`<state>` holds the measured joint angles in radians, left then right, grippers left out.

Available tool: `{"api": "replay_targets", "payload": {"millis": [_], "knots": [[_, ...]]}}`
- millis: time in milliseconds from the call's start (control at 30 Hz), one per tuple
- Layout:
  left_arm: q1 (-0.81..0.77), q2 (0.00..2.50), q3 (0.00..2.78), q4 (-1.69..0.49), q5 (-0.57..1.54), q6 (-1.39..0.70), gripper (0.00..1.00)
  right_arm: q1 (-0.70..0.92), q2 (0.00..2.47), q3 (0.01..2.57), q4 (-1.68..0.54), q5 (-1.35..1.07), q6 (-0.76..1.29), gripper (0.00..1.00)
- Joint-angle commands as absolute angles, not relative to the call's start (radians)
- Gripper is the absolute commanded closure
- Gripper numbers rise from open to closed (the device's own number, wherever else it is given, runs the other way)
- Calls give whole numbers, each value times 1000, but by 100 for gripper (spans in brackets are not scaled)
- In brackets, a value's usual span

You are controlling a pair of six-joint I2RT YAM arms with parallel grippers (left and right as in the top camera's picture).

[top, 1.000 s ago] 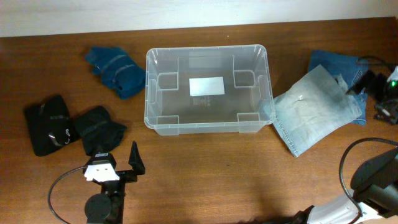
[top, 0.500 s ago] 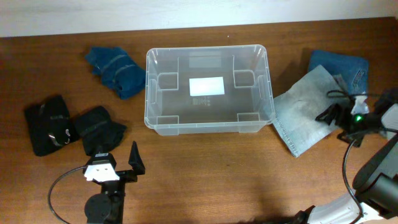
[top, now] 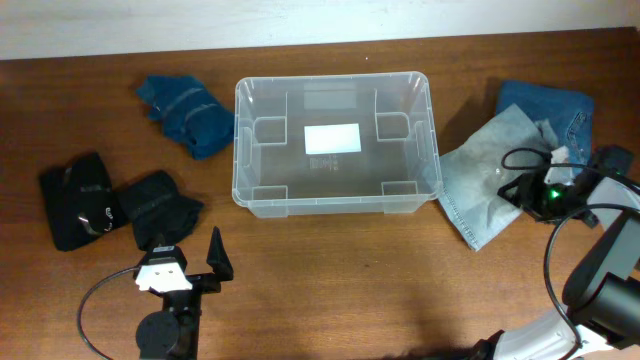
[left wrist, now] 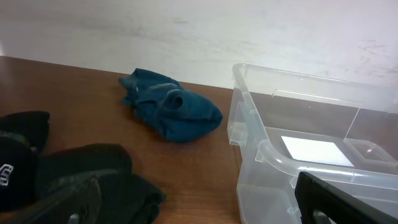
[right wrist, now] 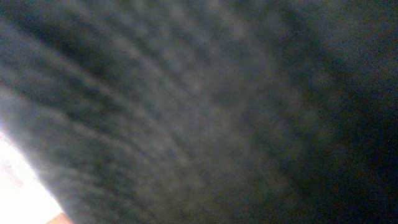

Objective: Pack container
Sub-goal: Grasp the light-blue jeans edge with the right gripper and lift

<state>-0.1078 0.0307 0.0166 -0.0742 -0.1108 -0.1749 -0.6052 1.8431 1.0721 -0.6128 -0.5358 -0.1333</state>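
Observation:
The container (top: 335, 80) is a clear bin with a white label on its base; it stands empty at the table's middle, and its near corner (left wrist: 264, 152) shows in the left wrist view. My right gripper (top: 522, 188) is down on a pale grey-blue cloth (top: 478, 185) just right of the container. That cloth (right wrist: 186, 112) fills the right wrist view as a blur, so the jaws are hidden. My left gripper (top: 188, 252) stands open near the front left, with nothing between its fingers (left wrist: 323, 199).
A teal cloth (top: 188, 112) (left wrist: 171, 112) lies left of the container. Two black garments (top: 78, 198) (top: 160, 205) lie at the far left, one of them (left wrist: 81, 171) right by the left gripper. A dark blue denim piece (top: 550, 105) lies behind the pale cloth.
My right gripper has come in from the far right edge and dropped onto the pale cloth, whose right side now looks slightly bunched. The left arm has not moved.

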Motion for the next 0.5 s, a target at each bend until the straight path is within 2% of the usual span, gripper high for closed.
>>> {"api": "replay_targets", "payload": {"millis": [0,200,467], "knots": [[-103,27,9,-72,-101,-159,1,-546,1841,1064,-601,-569,-126,95],[-103,27,9,-72,-101,-159,0,-539,1806,1124,-645,-622,-96,96],[-103,27,9,-72,-101,-159,0,-537,1643,1419,-943,-621,-97,96]]}}
